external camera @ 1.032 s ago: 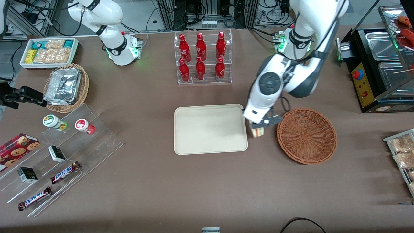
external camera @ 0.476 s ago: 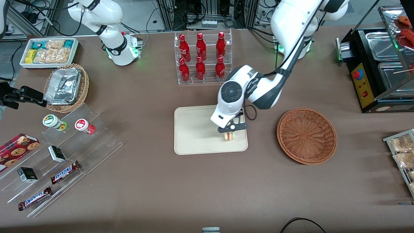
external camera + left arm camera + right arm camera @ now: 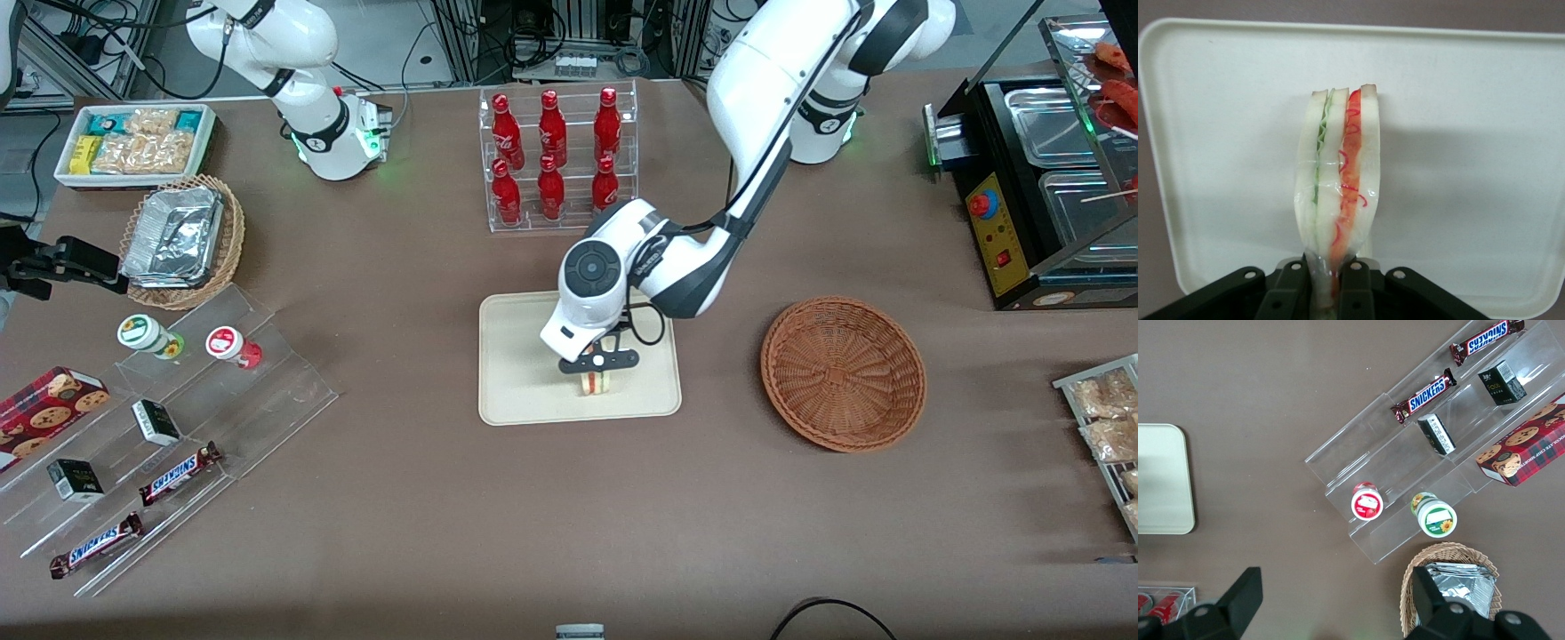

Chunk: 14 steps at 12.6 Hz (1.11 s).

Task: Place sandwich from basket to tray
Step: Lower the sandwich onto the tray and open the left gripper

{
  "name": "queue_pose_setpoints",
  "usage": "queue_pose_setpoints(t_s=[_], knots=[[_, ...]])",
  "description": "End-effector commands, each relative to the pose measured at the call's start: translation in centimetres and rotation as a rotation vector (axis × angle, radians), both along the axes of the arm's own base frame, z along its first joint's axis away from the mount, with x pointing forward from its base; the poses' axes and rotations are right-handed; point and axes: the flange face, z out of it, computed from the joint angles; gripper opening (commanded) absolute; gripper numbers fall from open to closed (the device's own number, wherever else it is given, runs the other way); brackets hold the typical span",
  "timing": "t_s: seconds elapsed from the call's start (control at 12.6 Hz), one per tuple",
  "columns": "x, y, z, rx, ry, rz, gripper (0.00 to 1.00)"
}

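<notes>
One step left, by the look of it: release. Brown bench (image 3: 533,498) spread wide, cream tray (image 3: 520,356) at its centre, wicker basket (image 3: 843,372) beside it toward the working arm's end, emptied. Pincer (image 3: 597,363) poised low over the tray, clamped on the sandwich (image 3: 1338,193), whether touching the tray unclear. Film-wrapped wedge held upright: pale bread, green leaf in one seam, red-orange filling in the other.

One sandwich (image 3: 597,383), one tray (image 3: 524,373), one basket (image 3: 843,373) and one hand (image 3: 597,363). Six red bottles (image 3: 551,156), two Snickers bars (image 3: 178,472), two lidded cups (image 3: 147,335), two small black boxes (image 3: 156,421).
</notes>
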Motion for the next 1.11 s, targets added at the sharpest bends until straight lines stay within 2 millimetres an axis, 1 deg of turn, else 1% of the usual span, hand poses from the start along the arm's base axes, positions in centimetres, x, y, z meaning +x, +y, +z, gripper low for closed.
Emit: queue_pose_setpoints(t_s=[0.0, 0.08, 0.24, 0.4, 0.48, 0.56, 0.63, 0.71, 0.87, 1.03], knots=[[0.2, -0.9, -0.4, 0.0, 0.002, 0.012, 0.0], [0.2, -1.0, -0.5, -0.007, -0.001, 0.018, 0.0], [0.2, -1.1, -1.3, -0.006, -0.001, 0.06, 0.0], [0.1, -1.6, -1.4, -0.024, -0.013, 0.077, 0.0], [0.0, -1.7, -1.4, -0.026, -0.013, 0.077, 0.23], [0.0, -1.7, -1.4, -0.026, -0.013, 0.077, 0.73], [0.0, -1.7, -1.3, -0.026, -0.016, 0.074, 1.0], [-0.1, -1.8, -1.3, -0.024, -0.015, 0.074, 1.0], [0.1, -1.8, 0.2, -0.031, -0.026, 0.072, 1.0], [0.4, -1.5, 3.1, -0.036, -0.047, 0.059, 1.0]])
